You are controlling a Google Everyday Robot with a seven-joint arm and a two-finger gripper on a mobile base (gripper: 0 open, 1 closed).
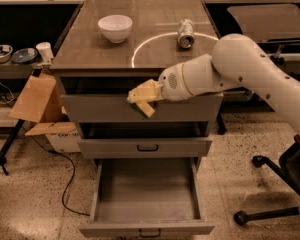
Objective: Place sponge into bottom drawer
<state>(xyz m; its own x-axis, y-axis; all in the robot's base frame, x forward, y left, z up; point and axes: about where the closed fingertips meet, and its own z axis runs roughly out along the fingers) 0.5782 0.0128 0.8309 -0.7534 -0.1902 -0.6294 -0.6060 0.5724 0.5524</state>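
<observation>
My gripper (pixel 142 98) hangs in front of the top drawer's face, off the front edge of the cabinet top. It is shut on the sponge (pixel 145 108), a pale yellow block with a darker underside that sticks out below the cream fingers (pixel 146 90). The bottom drawer (pixel 147 228) is pulled out wide open, directly below the gripper, and its grey tray shows nothing inside. The middle drawer (pixel 147 147) is shut, between the gripper and the open drawer.
A white bowl (pixel 115 27) and a lying metal can (pixel 185 33) sit on the cabinet top. A cardboard box (pixel 37 100) leans at the cabinet's left, with a cable on the floor. An office chair base (pixel 277 179) stands at the right.
</observation>
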